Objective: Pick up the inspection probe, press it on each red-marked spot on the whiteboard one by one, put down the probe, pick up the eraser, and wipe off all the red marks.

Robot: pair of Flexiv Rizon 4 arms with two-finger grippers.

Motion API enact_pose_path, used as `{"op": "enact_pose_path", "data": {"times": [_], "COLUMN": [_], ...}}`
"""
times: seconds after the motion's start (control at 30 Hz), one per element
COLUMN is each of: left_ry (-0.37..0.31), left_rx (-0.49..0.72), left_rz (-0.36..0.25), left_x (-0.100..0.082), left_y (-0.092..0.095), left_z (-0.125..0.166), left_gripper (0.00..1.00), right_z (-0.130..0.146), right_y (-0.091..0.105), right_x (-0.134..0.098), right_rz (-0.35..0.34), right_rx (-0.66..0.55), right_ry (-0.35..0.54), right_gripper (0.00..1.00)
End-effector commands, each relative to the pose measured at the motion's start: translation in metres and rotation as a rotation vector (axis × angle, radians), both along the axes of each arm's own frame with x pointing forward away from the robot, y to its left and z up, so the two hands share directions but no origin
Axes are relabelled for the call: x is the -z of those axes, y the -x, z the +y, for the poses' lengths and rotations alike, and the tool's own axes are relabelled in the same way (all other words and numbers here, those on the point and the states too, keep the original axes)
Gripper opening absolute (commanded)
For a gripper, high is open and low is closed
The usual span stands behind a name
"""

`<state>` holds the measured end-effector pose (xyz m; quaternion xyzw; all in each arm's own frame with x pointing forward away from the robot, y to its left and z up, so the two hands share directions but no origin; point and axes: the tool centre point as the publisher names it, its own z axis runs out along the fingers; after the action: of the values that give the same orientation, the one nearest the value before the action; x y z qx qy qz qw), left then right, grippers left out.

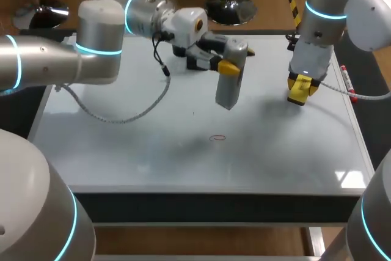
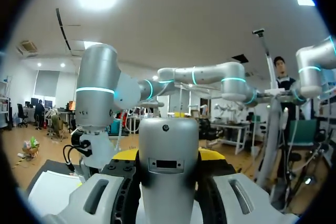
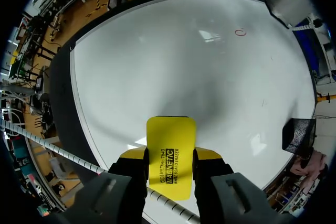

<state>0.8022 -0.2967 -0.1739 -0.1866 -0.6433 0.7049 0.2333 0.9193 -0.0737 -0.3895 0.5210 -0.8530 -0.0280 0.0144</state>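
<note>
- The white glossy whiteboard [image 1: 122, 151] fills the middle of your head view. Your right wrist view takes in nearly all of it from above. Your left wrist view looks out level across the room and shows almost none of it.
- Your left arm [image 1: 91, 53] enters from the left edge of the head view and reaches to the upper centre.
- The left gripper [image 1: 238, 59] is clamped on the grey oblong metal inspection probe [image 1: 231, 87], a yellow fingertip on each side.
- In the head view you see the probe's long axis close to upright, its lower end pointing down at the board. You cannot tell from there whether it touches.
- Your left wrist view shows the probe's flat face instead, with a small round dot and a dark slot.
- Your right arm [image 1: 324, 22] comes down in the upper right of the head view. The right gripper [image 1: 301, 88] sits low over the board's right part.
- Your right wrist view shows most clearly what it grips: the yellow rectangular eraser [image 3: 170, 140], pinched from both sides. Its long axis runs out along the fingers toward the board.
- A red-and-white marker pen [image 1: 346, 80] lies at the board's right edge.
- One small red ring mark [image 1: 217, 138] sits centre frame, below the probe and clear of it.
</note>
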Motion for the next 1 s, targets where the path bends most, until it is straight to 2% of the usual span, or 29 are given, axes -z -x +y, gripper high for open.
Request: {"op": "enact_pose_path", "data": {"times": [0.03, 0.23, 0.4, 0.63, 1.0], "left_ry": [0.033, 0.053, 0.032, 0.028, -0.024], "left_rx": [0.031, 0.068, 0.084, 0.091, 0.105], "left_rz": [0.003, -0.022, -0.005, 0.011, 0.021], "left_x": [0.015, 0.032, 0.047, 0.057, 0.072], "left_y": [0.008, 0.019, 0.023, 0.028, 0.037], "left_z": [-0.001, 0.001, 0.000, 0.003, 0.008], "left_gripper": [0.00, 0.00, 0.00, 0.00, 0.00], "right_z": [-0.001, -0.001, -0.001, -0.001, -0.001], "right_y": [0.000, 0.000, 0.000, 0.000, 0.000], "right_x": [-0.001, -0.001, -0.001, -0.001, -0.001], "right_rz": [-0.001, -0.001, -0.001, -0.001, -0.001], "right_rx": [-0.002, -0.002, -0.002, -0.002, -0.002], "right_ry": [0.002, 0.002, 0.002, 0.002, 0.002], "right_gripper": [0.00, 0.00, 0.00, 0.00, 0.00]}}
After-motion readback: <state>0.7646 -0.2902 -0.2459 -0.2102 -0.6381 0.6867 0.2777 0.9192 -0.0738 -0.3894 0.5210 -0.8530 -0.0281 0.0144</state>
